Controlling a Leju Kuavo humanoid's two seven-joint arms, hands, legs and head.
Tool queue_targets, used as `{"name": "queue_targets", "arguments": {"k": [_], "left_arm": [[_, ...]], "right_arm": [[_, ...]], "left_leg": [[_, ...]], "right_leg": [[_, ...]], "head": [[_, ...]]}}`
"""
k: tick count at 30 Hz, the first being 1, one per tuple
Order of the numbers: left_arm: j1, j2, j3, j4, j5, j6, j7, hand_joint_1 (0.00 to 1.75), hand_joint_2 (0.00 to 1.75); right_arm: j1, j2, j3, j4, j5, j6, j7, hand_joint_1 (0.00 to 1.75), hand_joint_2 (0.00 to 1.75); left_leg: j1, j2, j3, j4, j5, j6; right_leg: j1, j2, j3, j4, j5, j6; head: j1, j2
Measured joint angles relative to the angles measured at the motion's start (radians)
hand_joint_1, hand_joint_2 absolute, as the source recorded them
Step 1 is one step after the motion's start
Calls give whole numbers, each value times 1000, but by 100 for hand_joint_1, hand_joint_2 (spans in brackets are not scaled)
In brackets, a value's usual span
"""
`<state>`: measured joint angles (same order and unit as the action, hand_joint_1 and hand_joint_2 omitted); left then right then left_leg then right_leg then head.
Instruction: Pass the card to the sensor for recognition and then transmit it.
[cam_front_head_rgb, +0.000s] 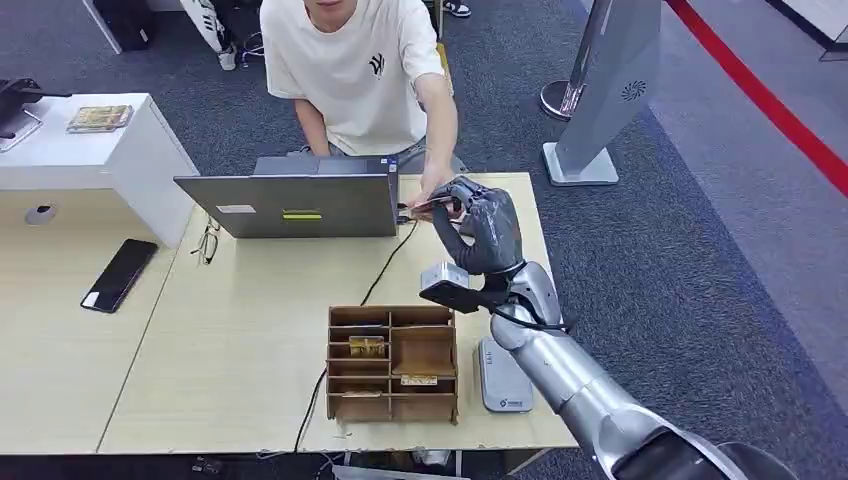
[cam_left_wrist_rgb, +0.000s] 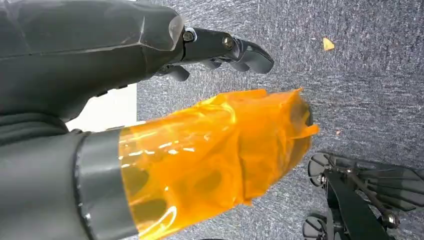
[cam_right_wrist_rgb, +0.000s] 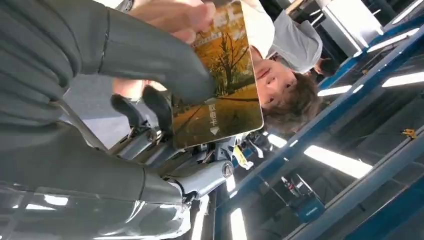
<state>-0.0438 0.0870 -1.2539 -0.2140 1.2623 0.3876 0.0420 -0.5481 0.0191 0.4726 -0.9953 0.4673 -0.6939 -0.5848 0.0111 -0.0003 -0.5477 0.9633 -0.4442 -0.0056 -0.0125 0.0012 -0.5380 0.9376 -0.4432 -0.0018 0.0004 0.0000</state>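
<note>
My right hand (cam_front_head_rgb: 480, 228) is raised over the far right part of the table, beside the laptop (cam_front_head_rgb: 300, 200). It pinches a card (cam_front_head_rgb: 432, 205) between thumb and fingers. The right wrist view shows the card (cam_right_wrist_rgb: 220, 85) with an autumn tree picture, and a person's fingers (cam_right_wrist_rgb: 175, 17) gripping its other end. That person's hand (cam_front_head_rgb: 432, 188) reaches across the table to it. The grey sensor (cam_front_head_rgb: 503, 378) lies flat near the front edge, under my forearm. My left hand (cam_left_wrist_rgb: 125, 65) hangs over carpet holding nothing, fingers apart, its thumb (cam_left_wrist_rgb: 215, 155) wrapped in orange film.
A wooden compartment box (cam_front_head_rgb: 392, 362) with cards stands left of the sensor, with a black cable running past it to the laptop. Glasses (cam_front_head_rgb: 208, 242) and a black phone (cam_front_head_rgb: 120, 274) lie further left. A person in a white shirt (cam_front_head_rgb: 350, 70) sits behind the table.
</note>
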Motion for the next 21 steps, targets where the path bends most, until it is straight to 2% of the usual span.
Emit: {"name": "queue_targets", "arguments": {"k": [14,21], "left_arm": [[0,0,0,0,0,-2,2,0,0],[0,-2,0,0,5,-3,3,0,0]], "right_arm": [[0,0,0,0,-3,0,10,175,175],[7,-6,2,-7,-108,2,37,175,175]], "left_leg": [[0,0,0,0,0,0],[0,0,0,0,0,0]], "right_leg": [[0,0,0,0,0,0],[0,0,0,0,0,0]], "head": [[0,0],[0,0]]}}
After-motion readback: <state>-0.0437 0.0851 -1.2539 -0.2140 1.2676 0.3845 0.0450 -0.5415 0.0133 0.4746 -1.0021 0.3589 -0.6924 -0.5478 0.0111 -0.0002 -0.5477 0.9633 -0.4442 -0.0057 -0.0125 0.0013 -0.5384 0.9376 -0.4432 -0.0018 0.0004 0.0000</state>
